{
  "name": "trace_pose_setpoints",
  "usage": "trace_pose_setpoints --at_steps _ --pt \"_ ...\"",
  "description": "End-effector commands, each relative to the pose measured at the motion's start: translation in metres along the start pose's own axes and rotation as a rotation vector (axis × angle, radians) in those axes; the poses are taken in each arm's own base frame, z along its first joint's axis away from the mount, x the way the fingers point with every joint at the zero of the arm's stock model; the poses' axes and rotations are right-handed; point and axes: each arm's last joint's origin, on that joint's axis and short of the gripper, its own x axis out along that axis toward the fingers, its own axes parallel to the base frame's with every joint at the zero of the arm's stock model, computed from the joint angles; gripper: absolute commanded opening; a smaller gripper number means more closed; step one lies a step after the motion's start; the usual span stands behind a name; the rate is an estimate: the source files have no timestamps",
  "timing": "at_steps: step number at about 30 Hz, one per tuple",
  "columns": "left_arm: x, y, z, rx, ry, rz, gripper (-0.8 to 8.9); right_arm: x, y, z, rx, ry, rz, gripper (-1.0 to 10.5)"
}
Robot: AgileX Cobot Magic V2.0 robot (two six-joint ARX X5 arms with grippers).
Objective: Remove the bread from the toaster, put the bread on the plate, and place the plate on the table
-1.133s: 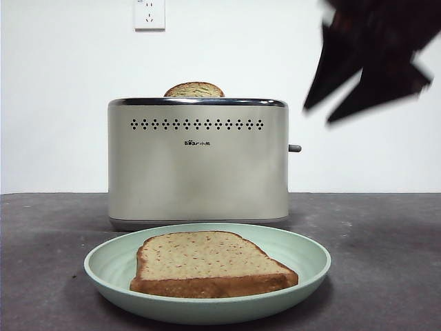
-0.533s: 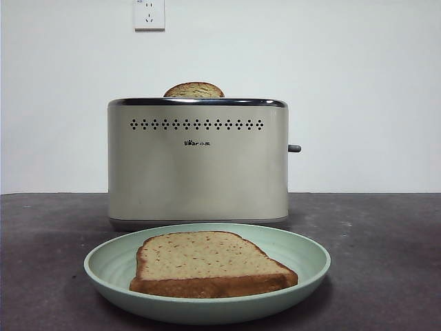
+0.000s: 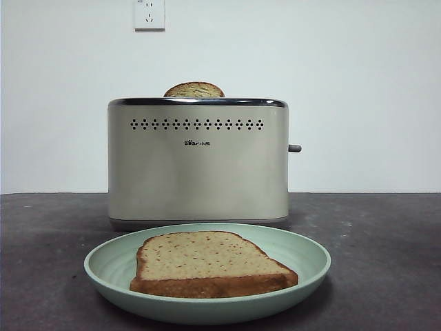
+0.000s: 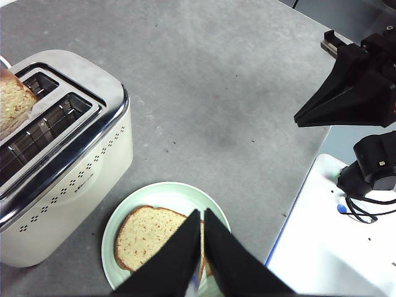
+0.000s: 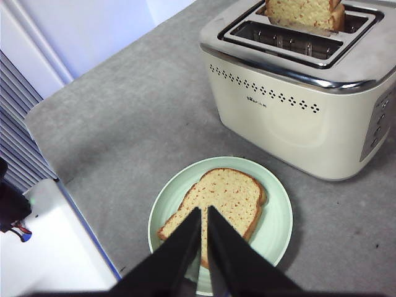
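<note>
With the dark arm seen at the front view's top right a second ago now gone, the bread [image 3: 210, 264] is seen flat on the plate [image 3: 306, 258] on the table [image 3: 386, 227] before the toaster [image 3: 198, 162], both the left gripper [image 4: 202, 218] and the right gripper [image 5: 204, 213] are held clenched and empty above, and the task is judged done

Small dark logo [image 3: 198, 143] on toaster [image 3: 198, 179] front reads "Bear", followed by tiny unreadable characters.

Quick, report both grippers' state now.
Left gripper: shut, holding nothing, above the plate.
Right gripper: shut, holding nothing, above the bread.
</note>
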Motion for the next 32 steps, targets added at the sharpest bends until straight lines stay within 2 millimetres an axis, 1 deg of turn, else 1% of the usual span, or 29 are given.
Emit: trace_pose_setpoints --at_steps 1,11,14,17,20,23,26,29,32 --pt "-0.001 -0.002 0.006 0.018 -0.021 -0.002 0.07 -0.003 0.002 0.004 0.0 -0.02 0.007 0.0" --pt "-0.001 0.0 0.006 0.032 -0.026 0.005 0.07 -0.003 0.002 0.004 0.0 -0.02 0.007 0.0" --pt "-0.012 0.006 0.006 0.068 -0.071 0.053 0.07 -0.003 0.002 0.004 0.0 -0.02 0.007 0.0" --pt "-0.032 0.014 0.005 0.076 -0.2 0.149 0.07 -0.003 0.002 0.004 0.0 -0.02 0.007 0.0" --pt "-0.052 0.021 -0.002 0.085 -0.351 0.266 0.07 -0.003 0.002 0.004 0.0 -0.021 0.007 0.0" --pt "-0.066 0.025 -0.019 0.067 -0.475 0.382 0.07 -0.003 0.002 0.004 0.0 -0.02 0.007 0.0" --pt "-0.072 0.029 -0.046 0.047 -0.559 0.497 0.07 -0.003 0.002 0.004 0.0 -0.02 0.007 0.0" --pt "-0.071 0.03 -0.078 0.062 -0.619 0.604 0.07 -0.003 0.002 0.004 0.0 -0.021 0.007 0.0" --pt "-0.062 0.032 -0.111 0.05 -0.644 0.721 0.07 -0.003 0.002 0.004 0.0 -0.02 0.007 0.0"
